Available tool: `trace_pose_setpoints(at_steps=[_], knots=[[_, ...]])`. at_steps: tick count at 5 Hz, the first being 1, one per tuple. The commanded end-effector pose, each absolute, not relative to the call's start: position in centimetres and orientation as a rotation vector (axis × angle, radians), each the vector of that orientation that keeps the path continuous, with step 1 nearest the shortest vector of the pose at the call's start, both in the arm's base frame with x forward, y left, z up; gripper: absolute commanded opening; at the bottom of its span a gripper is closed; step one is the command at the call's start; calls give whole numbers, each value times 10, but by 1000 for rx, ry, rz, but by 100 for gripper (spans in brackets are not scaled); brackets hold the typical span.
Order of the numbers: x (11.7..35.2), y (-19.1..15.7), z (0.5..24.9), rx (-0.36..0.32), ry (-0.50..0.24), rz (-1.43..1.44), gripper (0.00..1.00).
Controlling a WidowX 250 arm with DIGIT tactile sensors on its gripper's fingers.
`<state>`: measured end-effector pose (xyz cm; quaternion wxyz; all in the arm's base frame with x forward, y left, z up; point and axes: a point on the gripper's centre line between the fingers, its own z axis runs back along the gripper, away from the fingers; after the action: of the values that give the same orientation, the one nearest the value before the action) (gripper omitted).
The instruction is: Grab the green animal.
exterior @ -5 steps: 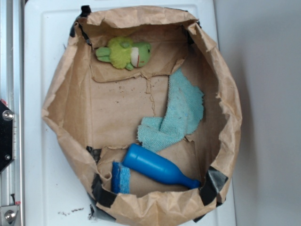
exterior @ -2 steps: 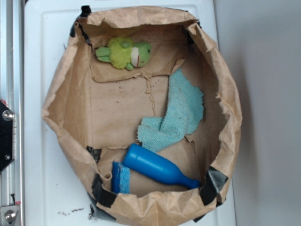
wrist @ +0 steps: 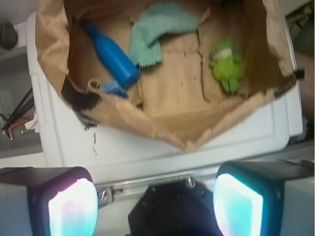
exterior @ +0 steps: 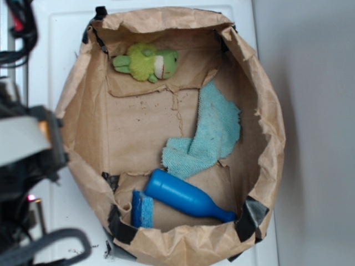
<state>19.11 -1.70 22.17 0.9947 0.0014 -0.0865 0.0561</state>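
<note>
White tabletop (exterior: 61,33), grey wall to one side, carrying a shallow brown paper bin (exterior: 266,111). Gripper (wrist: 155,196): outside the bin, above the white surface just short of the bin's near wall, pads well apart, nothing between them. Contents, wrist view, near to far: frog (wrist: 227,66) ahead and to the right, beyond the near wall, long axis pointing roughly away from the gripper; blue bottle (wrist: 112,55) to the left; teal cloth (wrist: 156,29) farthest
</note>
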Motion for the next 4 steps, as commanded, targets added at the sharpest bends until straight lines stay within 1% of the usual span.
trace_pose_setpoints(at_steps=[1, 2, 3, 4], knots=[[239, 1, 191, 178, -387, -99, 100], [261, 15, 177, 123, -311, -237, 100], [274, 29, 164, 109, -255, -265, 100], [282, 42, 152, 81, -218, -278, 100]])
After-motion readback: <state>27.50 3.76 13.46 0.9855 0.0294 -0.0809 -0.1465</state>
